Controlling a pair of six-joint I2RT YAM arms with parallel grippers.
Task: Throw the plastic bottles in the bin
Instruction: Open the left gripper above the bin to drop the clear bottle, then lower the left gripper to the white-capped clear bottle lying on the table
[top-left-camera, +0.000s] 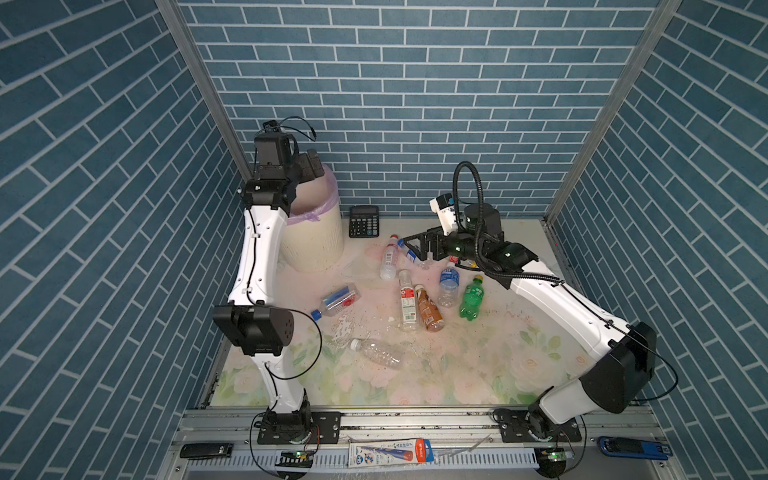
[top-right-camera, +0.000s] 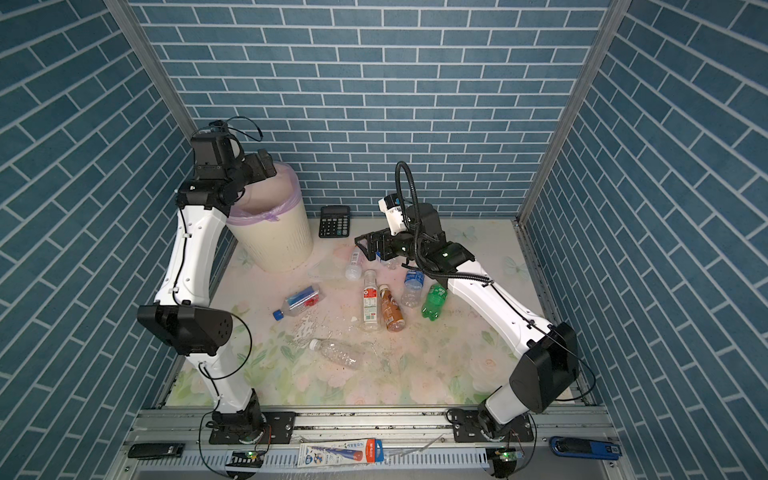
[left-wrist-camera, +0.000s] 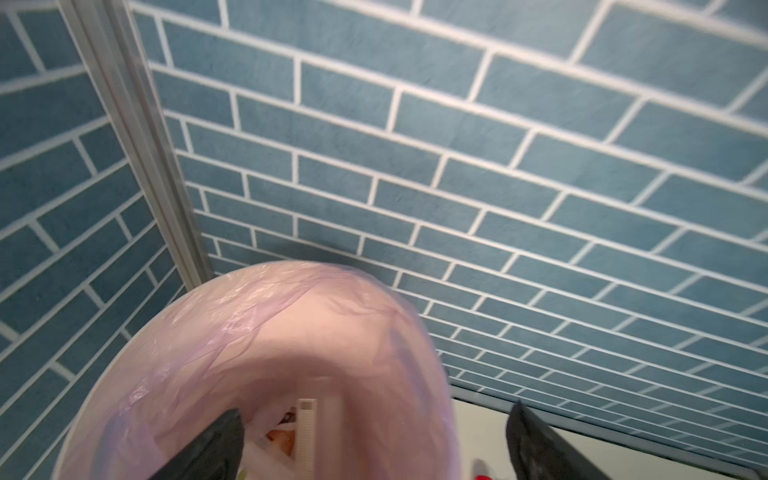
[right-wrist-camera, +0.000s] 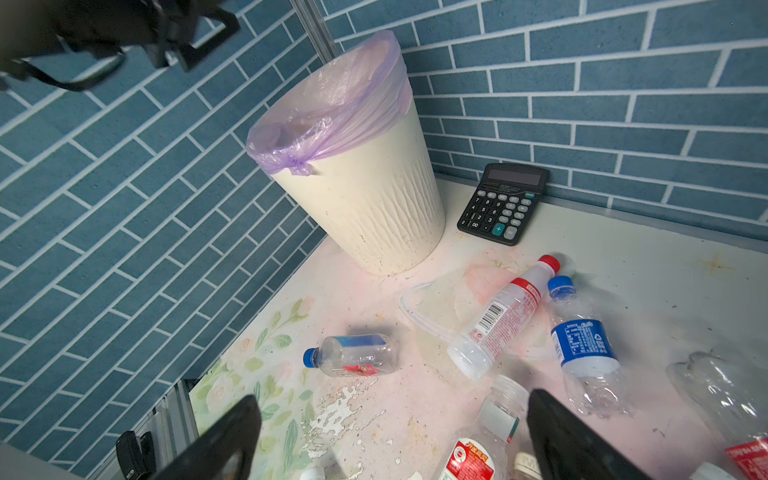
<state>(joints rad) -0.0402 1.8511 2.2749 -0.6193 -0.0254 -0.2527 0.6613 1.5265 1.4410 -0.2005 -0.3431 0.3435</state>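
Here the table (top-left-camera: 478, 374) carries the bin (top-left-camera: 316, 241) in its far left corner. The left gripper (top-left-camera: 311, 166) hangs above its rim, jaws wide and empty, while the right gripper (top-left-camera: 409, 245), likewise spread and empty, hovers over plastic bottles (top-left-camera: 408, 301) strewn mid-table. A calculator (top-left-camera: 364, 221) sits at the far edge.

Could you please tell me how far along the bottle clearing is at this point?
Done: a few items, blurred, already lie inside the bin. In hand: nothing; the left gripper hangs open over the bin, the right gripper open above bottles. Left: at least eight bottles lie on the table, including the green bottle and the clear bottle.
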